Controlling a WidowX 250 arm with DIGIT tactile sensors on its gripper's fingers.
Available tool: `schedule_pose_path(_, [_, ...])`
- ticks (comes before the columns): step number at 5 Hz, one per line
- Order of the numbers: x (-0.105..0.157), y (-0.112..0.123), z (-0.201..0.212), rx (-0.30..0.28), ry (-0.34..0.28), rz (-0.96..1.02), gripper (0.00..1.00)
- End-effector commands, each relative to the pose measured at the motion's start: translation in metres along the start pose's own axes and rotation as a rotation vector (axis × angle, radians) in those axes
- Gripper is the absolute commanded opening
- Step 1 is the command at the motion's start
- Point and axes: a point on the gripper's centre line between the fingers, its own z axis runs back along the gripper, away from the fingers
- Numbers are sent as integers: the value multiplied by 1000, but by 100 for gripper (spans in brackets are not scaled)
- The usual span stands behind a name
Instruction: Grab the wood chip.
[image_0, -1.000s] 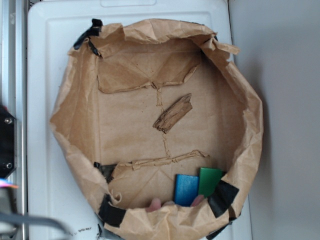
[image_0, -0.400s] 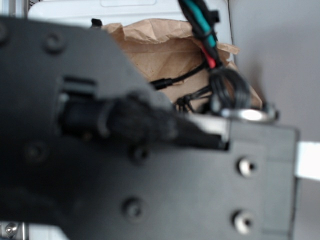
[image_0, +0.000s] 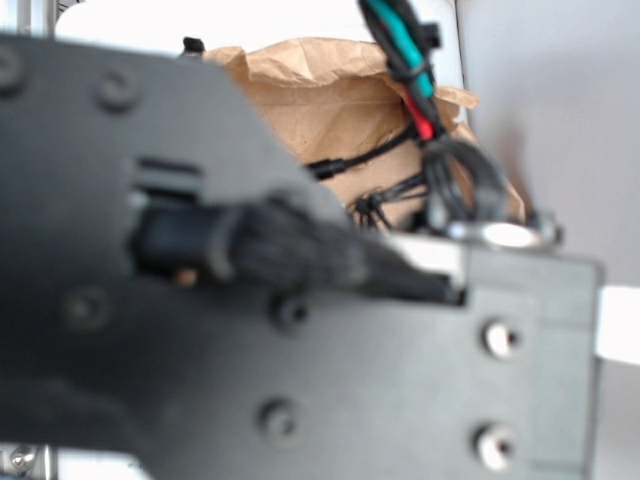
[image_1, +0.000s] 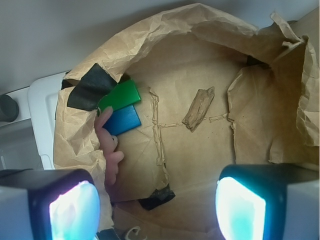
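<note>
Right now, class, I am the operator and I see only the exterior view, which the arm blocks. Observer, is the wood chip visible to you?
Observer: Yes. In the wrist view the wood chip lies flat on the floor of the paper bag.
Operator: Has the gripper got it?
Observer: No. The gripper is open, its pads apart from the chip.
Operator: Anything else inside?
Observer: A green block and a blue block, touching each other, apart from the chip.
</note>
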Motion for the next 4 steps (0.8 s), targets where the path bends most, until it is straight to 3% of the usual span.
schedule_pose_path(1, [17,46,-36,-39,-147,35,100])
schedule_pose_path(3, [24,61,-87,108,-188,105,100])
schedule_pose_path(4, [24,61,-87,108,-188,105,100])
